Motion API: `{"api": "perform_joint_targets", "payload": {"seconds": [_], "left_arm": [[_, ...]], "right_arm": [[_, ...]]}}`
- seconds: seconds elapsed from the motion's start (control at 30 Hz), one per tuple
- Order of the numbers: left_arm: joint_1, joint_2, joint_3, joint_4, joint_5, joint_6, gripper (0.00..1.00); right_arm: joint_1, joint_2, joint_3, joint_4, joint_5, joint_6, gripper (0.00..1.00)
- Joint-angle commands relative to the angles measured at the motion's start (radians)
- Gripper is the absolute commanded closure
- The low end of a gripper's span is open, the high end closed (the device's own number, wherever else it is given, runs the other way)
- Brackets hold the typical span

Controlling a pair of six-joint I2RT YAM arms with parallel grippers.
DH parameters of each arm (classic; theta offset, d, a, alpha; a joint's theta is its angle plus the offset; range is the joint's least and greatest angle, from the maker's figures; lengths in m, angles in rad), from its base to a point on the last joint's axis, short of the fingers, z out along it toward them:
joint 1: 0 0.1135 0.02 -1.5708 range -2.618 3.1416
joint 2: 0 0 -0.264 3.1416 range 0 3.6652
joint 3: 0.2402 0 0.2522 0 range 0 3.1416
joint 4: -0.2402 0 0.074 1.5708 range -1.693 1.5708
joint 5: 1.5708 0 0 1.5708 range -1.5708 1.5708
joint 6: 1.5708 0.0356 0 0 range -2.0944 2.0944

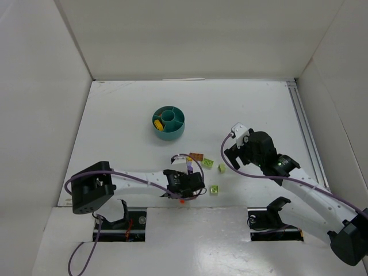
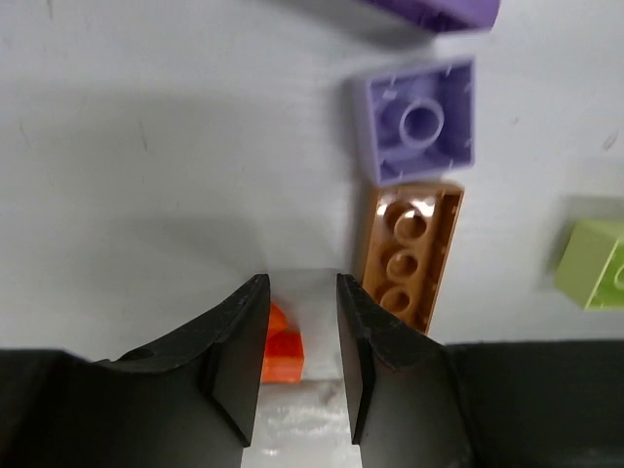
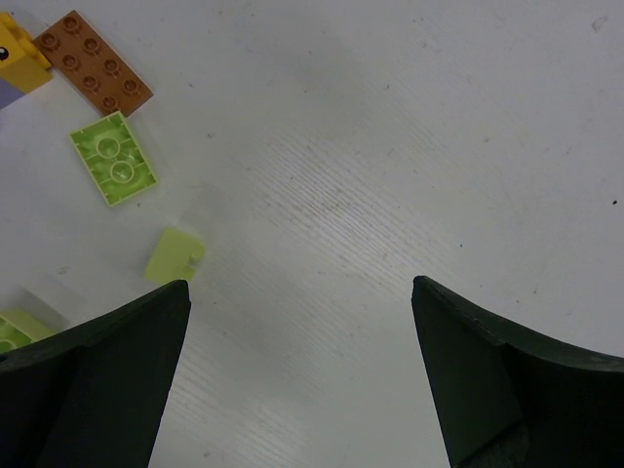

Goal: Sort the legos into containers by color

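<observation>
The left gripper's black jaws stand slightly apart over the white table, a small orange-red plastic brick against the left one, an upturned long brown brick just right, a square purple brick beyond it, and a lime green brick farther right.

The white table carries loose legos. At the left gripper's fingers: an orange-red brick just beside one, a brown brick just past the other's tip, a purple brick touching its far end. Beyond the right gripper's fingers lie a lime plate and a brown plate. The teal dish stands well apart from both pairs
</observation>
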State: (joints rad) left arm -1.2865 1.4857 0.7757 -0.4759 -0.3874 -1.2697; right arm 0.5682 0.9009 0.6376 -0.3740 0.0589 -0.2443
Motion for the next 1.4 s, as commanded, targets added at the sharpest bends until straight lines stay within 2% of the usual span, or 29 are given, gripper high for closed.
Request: {"api": "perform_joint_targets", "payload": {"seconds": [0.0,0.13,0.17,0.27,0.6,0.83,1.1,1.17,1.37], "left_arm": [[-0.039,-0.021,-0.070,-0.110,0.122,-0.103,0.68],[-0.069,-0.030,-0.084,-0.135,0.142,-0.152,0.68],[-0.070,-0.030,-0.084,-0.147,0.142,-0.167,0.65],[-0.106,-0.021,-0.084,-0.184,0.154,-0.200,0.64],[-0.140,0.010,-0.063,-0.211,0.137,-0.209,0.63],[-0.140,0.088,-0.024,-0.224,0.137,-0.188,0.74],[-0.149,0.088,-0.024,-0.233,0.148,-0.178,0.80],[-0.149,0.079,-0.015,-0.233,0.148,-0.178,0.86],[-0.149,0.070,0.065,-0.326,0.036,-0.189,0.89]], "right_arm": [[-0.008,-0.020,-0.010,0.049,-0.016,-0.006,0.00],[-0.008,-0.020,-0.010,0.049,-0.025,-0.006,0.00],[-0.008,-0.020,-0.010,0.049,-0.025,-0.006,0.00],[-0.008,-0.020,-0.010,0.049,-0.025,-0.006,0.00],[-0.008,-0.031,-0.019,0.049,-0.034,-0.006,0.00],[-0.008,-0.040,-0.019,0.049,-0.034,-0.006,0.00],[-0.008,-0.059,-0.019,0.049,-0.034,-0.006,0.00],[-0.008,-0.059,-0.019,0.049,-0.034,-0.006,0.00],[-0.008,-0.059,-0.019,0.049,-0.034,-0.006,0.00]]}}
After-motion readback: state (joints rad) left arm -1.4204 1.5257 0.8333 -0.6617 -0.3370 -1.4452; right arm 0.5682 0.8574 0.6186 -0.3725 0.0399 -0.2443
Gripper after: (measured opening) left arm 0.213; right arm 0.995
